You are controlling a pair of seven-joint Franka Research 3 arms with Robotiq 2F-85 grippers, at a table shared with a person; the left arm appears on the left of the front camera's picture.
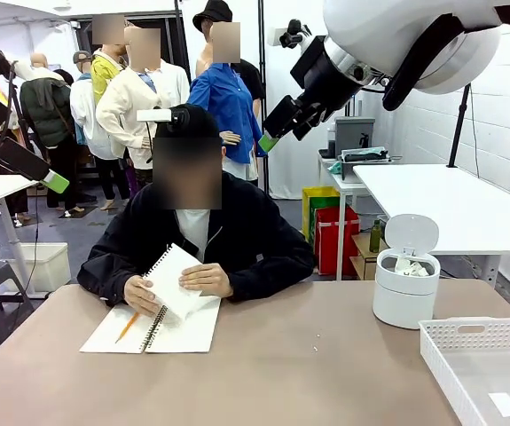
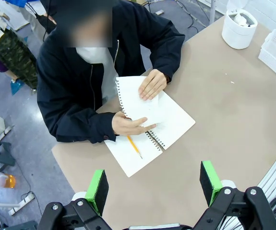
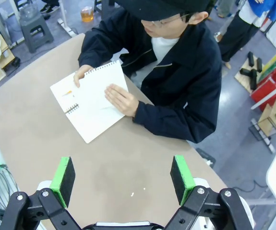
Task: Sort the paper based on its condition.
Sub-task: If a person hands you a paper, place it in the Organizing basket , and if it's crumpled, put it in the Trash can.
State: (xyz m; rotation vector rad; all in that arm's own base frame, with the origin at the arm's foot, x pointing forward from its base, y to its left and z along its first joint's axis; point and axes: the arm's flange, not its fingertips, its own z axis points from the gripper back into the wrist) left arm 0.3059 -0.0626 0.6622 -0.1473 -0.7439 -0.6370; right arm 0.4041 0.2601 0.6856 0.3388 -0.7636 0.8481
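Crumpled white paper lies inside the small round white bin at the table's right, its lid up; the bin also appears in the left wrist view. A person at the far side holds a page of an open spiral notebook with both hands. My left gripper hangs high at the left, and its wrist view shows it open, looking down on the notebook. My right gripper is raised above the person's side, open and holding nothing.
An orange pencil lies on the notebook's left page. A white slotted basket sits at the front right with a flat white label in it. A white table stands behind at right.
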